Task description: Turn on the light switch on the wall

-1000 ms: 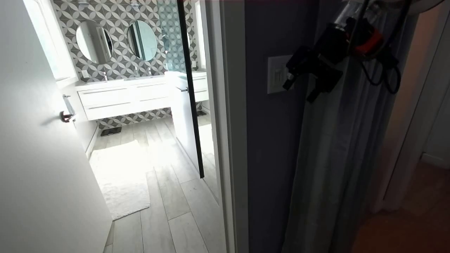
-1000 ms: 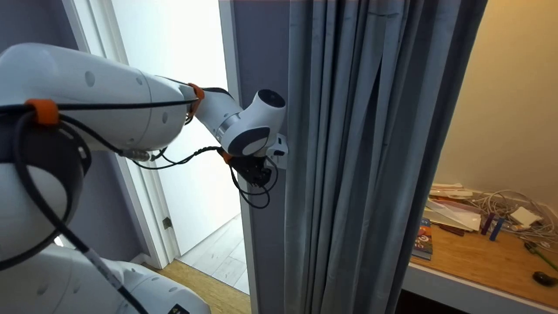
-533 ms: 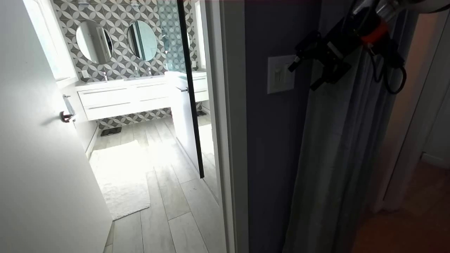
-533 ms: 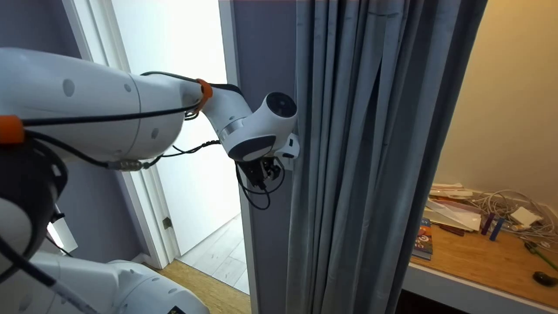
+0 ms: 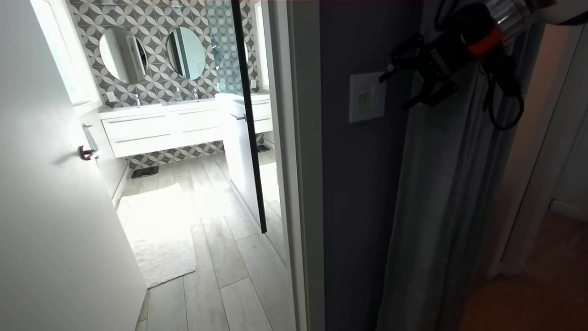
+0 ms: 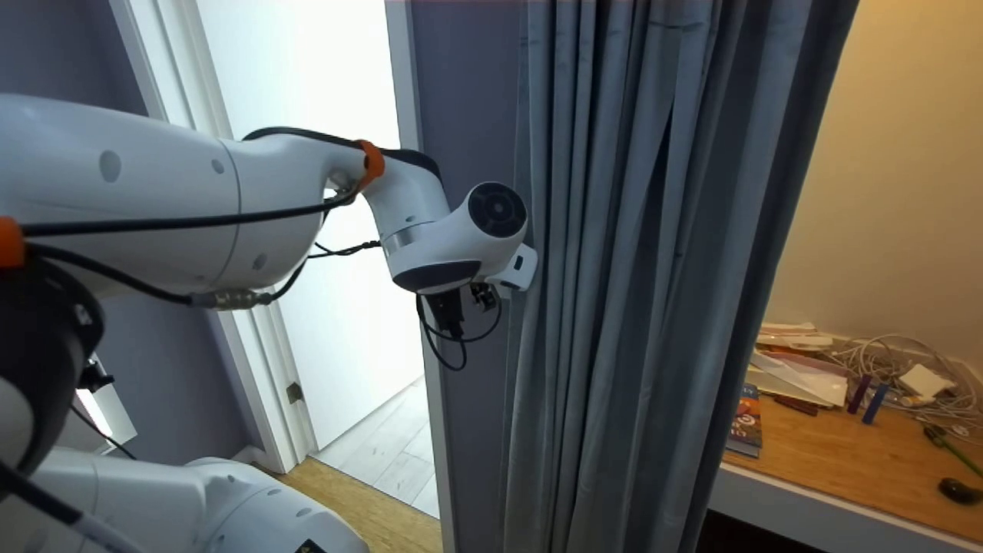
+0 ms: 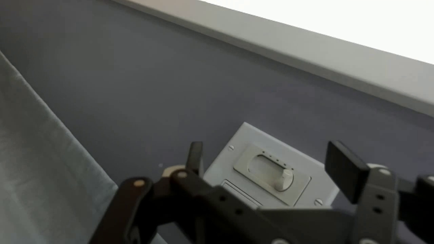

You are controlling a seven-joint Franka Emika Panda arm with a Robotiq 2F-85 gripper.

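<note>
Our gripper (image 5: 396,92), fingers (image 7: 345,171) apart and holding nothing, hangs near the light switch (image 5: 367,97), fixed on the dark wall (image 5: 353,184) right of the door frame (image 5: 310,165). We expect its flat rocker (image 5: 378,97) rigid but light to press: one fingertip, no grasp.

Here, on the dark grey-purple wall (image 5: 356,207), the off-white light switch (image 5: 367,97) is seen, mounted upright: slider (image 5: 363,99) at left, flat rocker (image 5: 376,97) at right. On or off? That can't be told.

Papers (image 6: 802,376) and cables (image 6: 872,355) lie on the tabletop (image 6: 837,453).
</note>
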